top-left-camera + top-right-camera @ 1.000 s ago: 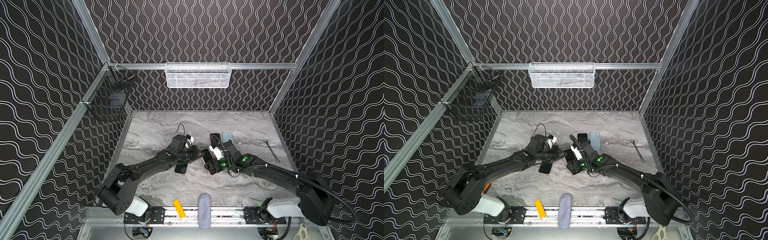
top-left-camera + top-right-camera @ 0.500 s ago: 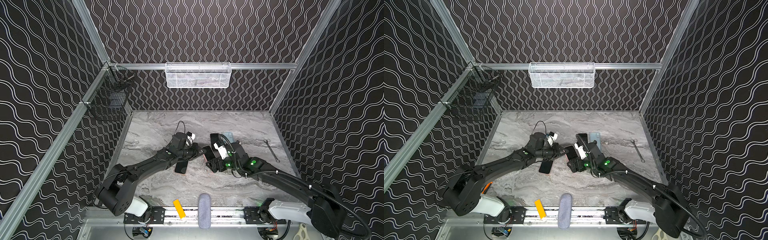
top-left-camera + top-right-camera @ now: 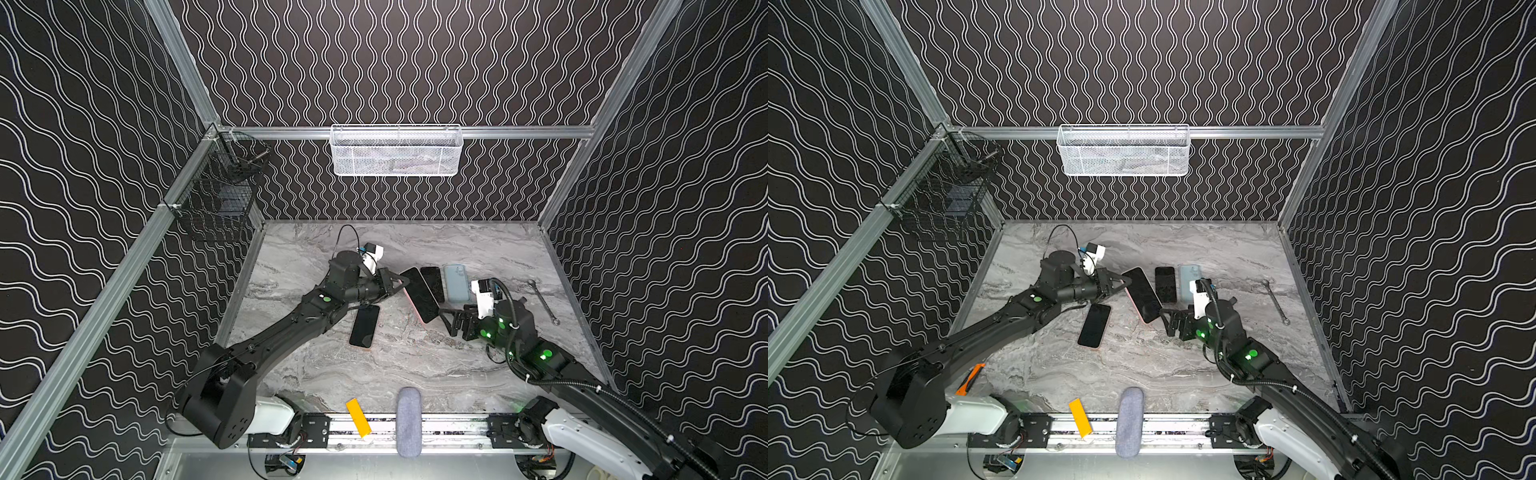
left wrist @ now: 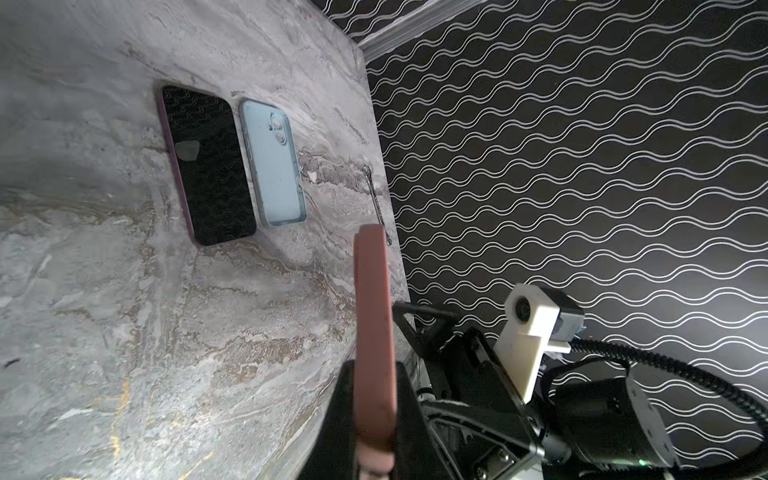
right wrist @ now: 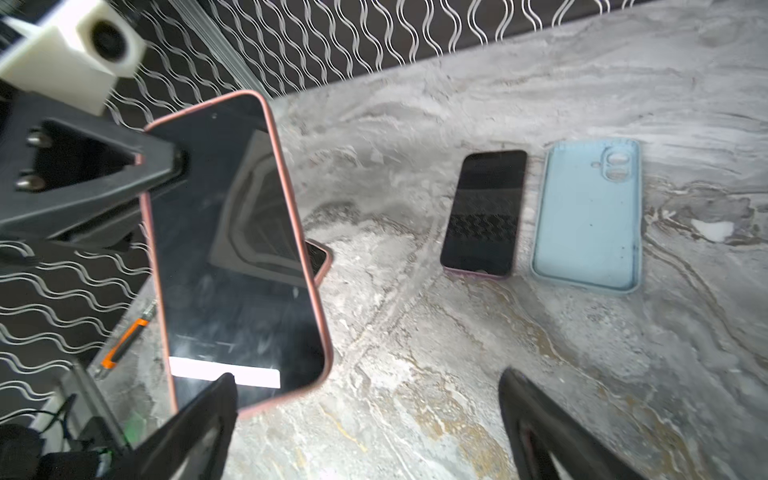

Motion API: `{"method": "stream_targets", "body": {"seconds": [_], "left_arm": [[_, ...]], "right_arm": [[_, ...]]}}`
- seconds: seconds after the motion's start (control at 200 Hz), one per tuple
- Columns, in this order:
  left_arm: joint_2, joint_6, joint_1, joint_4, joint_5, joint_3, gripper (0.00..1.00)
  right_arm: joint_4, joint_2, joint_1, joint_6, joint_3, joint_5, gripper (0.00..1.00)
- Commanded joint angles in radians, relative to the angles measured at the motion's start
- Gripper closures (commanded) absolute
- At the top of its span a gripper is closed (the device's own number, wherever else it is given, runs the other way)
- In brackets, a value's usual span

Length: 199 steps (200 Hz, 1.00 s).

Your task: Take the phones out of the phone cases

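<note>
My left gripper (image 3: 395, 282) (image 3: 1115, 284) is shut on the far end of a phone in a pink case (image 3: 419, 293) (image 3: 1142, 293), holding it tilted above the marble table. The left wrist view shows the pink case (image 4: 372, 311) edge-on between my left gripper's (image 4: 374, 411) jaws. In the right wrist view the phone's black screen (image 5: 232, 249) sits inside the pink rim. My right gripper (image 3: 455, 322) (image 3: 1173, 322) (image 5: 368, 380) is open and empty, just off the phone's near end.
A second dark phone (image 3: 365, 326) lies flat under the left arm. A phone in a purple case (image 3: 433, 284) (image 5: 484, 212) and an empty blue case (image 3: 456, 282) (image 5: 590, 216) lie behind. A wrench (image 3: 542, 301) lies at right. Mesh baskets (image 3: 397, 151) hang on the walls.
My right gripper has opened wider and drawn back to the right, away from the pink-cased phone. The left gripper still holds the phone, now slightly farther back.
</note>
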Motion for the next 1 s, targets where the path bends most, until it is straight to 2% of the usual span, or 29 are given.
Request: {"method": "stream_targets", "body": {"seconds": [0.0,0.19,0.325,0.536,0.706,0.841,0.991], "left_arm": [[-0.021,0.016,0.033,0.064,0.004,0.015,1.00],[-0.093,0.027,0.065,0.066,-0.058,0.008,1.00],[-0.147,-0.007,0.075,0.090,-0.119,-0.028,1.00],[-0.245,-0.162,0.087,0.235,-0.231,-0.150,1.00],[-0.251,-0.266,0.099,0.386,-0.256,-0.202,1.00],[-0.221,-0.335,0.099,0.479,-0.260,-0.219,1.00],[-0.227,-0.341,0.098,0.501,-0.267,-0.231,1.00]], "right_arm": [[0.104,-0.030,-0.021,0.024,-0.018,-0.032,0.02],[0.174,0.001,-0.041,0.035,-0.029,-0.177,0.05],[0.302,0.032,-0.060,0.080,-0.054,-0.296,0.09],[0.520,0.158,-0.089,0.172,-0.049,-0.549,0.11],[0.631,0.275,-0.088,0.234,-0.012,-0.668,0.12],[0.831,0.374,-0.088,0.343,-0.022,-0.748,0.12],[1.111,0.484,-0.088,0.513,-0.036,-0.767,0.17]]}}
